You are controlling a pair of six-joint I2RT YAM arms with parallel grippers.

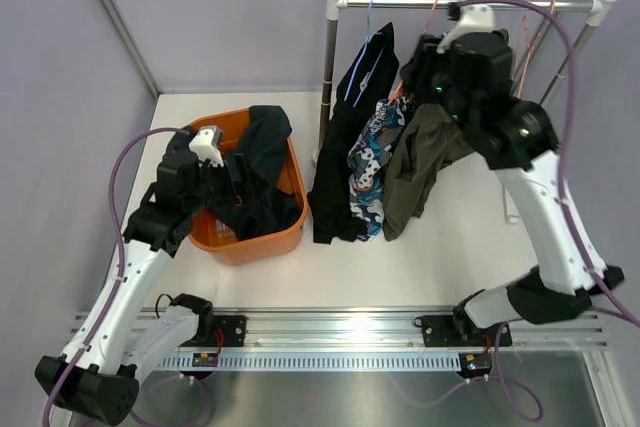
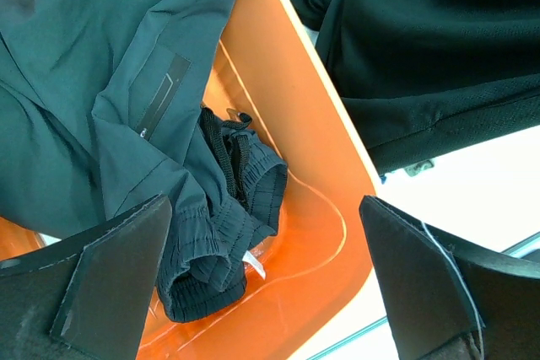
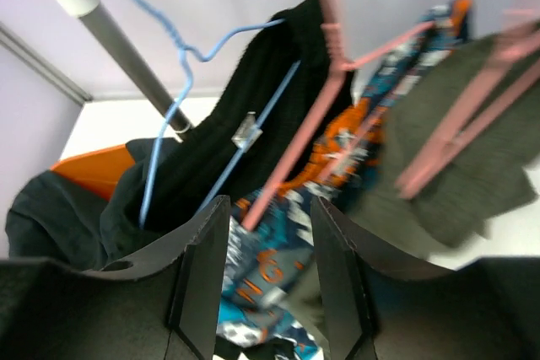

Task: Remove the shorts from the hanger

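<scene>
The dark navy shorts point(image 1: 258, 167) lie in the orange basket point(image 1: 250, 243). My left gripper point(image 1: 232, 179) hovers over them, open and empty; in the left wrist view the navy shorts point(image 2: 76, 82) lie below the wide-apart gripper point(image 2: 270, 292). On the rack hang the black shorts on a blue hanger point(image 3: 181, 82), the patterned shorts point(image 1: 375, 162) and the olive green shorts point(image 1: 420, 162) on pink hangers point(image 3: 337, 65). My right gripper point(image 1: 425, 65) is up by the hangers, open, with the patterned shorts point(image 3: 278, 250) showing behind the gap of the gripper point(image 3: 270, 284).
The rack's metal bar point(image 1: 440, 4) runs across the back on two white-capped posts, its left post point(image 1: 330, 67) beside the basket. The black shorts' hem point(image 2: 439, 48) hangs just right of the basket wall point(image 2: 287, 124). Grey walls enclose the table.
</scene>
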